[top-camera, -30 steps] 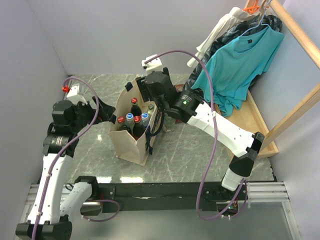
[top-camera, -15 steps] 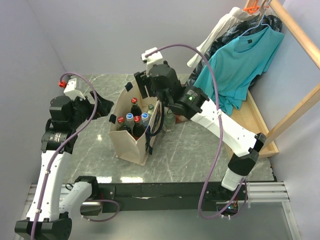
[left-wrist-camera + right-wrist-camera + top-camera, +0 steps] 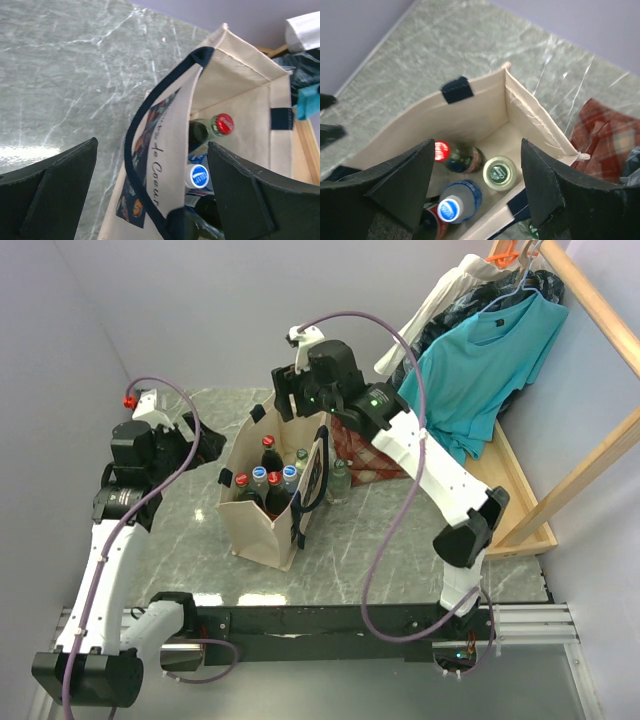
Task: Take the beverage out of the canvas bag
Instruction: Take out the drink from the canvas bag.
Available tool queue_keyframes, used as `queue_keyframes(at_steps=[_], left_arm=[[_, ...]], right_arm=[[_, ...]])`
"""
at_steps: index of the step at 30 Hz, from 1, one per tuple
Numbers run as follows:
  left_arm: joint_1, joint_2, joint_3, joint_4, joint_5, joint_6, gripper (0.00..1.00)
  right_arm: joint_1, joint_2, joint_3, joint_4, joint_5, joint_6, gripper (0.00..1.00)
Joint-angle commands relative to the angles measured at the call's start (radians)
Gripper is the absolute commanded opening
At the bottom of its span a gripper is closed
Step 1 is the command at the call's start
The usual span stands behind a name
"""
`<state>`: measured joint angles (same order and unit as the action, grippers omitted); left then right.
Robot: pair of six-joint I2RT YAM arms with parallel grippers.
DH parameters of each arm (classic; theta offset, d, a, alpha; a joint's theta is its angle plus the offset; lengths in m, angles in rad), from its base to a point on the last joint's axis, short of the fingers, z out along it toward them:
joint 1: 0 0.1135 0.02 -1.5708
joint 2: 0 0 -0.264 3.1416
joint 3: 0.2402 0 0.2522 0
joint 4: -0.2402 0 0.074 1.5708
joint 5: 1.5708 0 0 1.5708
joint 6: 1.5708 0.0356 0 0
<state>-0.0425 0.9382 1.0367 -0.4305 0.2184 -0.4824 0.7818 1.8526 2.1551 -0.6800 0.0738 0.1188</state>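
The beige canvas bag [image 3: 255,535] stands open in the middle of the marble table, navy handles drooping. Inside it stand several beverage bottles: a red-capped one [image 3: 441,150], a green-lidded one [image 3: 499,173] and a blue-capped one [image 3: 449,209]. My right gripper [image 3: 477,145] hovers open above the bag's far end [image 3: 295,400], with nothing between its fingers. At the bag's left side my left gripper [image 3: 152,185] is wide open [image 3: 205,450], with the bag's printed wall [image 3: 170,130] and handle beyond its fingertips, untouched. From there I also see a red cap [image 3: 222,124] and a blue cap [image 3: 199,176].
A green-capped bottle [image 3: 340,478] stands on the table just right of the bag. Behind it lies a red plaid cloth [image 3: 372,455]. A wooden rack [image 3: 520,510] with a teal shirt [image 3: 480,370] and other clothes fills the right side.
My right gripper has moved toward the bag's far end, uncovering the bottle beside the bag. The left arm has shifted slightly and stays open.
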Motion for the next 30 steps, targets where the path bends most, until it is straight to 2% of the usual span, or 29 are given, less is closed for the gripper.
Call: queue_keyframes(at_steps=[1, 6, 12, 17, 22, 25, 30], left_arm=[[0.003, 0.024, 0.055, 0.035, -0.056, 0.033, 0.96], [0.007, 0.085, 0.074, 0.053, -0.04, 0.03, 0.96], [0.007, 0.1, 0.026, 0.122, 0.036, -0.028, 0.96], [-0.002, 0.099, 0.028, 0.118, 0.019, -0.012, 0.96], [-0.013, 0.083, 0.022, 0.102, 0.001, 0.004, 0.96], [-0.016, 0.076, 0.008, 0.11, -0.001, 0.004, 0.96], [-0.016, 0.071, -0.003, 0.114, 0.001, -0.001, 0.96]], right_arm=[[-0.035, 0.046, 0.064, -0.036, -0.135, 0.021, 0.75], [-0.058, 0.118, 0.107, -0.085, -0.158, 0.045, 0.73], [-0.062, 0.119, 0.069, -0.118, -0.117, 0.082, 0.73], [-0.064, 0.053, -0.07, -0.095, -0.082, 0.119, 0.73], [-0.064, 0.03, -0.126, -0.144, -0.042, 0.134, 0.72], [-0.064, 0.002, -0.172, -0.116, -0.009, 0.133, 0.72], [-0.064, 0.005, -0.147, -0.159, 0.072, 0.154, 0.72]])
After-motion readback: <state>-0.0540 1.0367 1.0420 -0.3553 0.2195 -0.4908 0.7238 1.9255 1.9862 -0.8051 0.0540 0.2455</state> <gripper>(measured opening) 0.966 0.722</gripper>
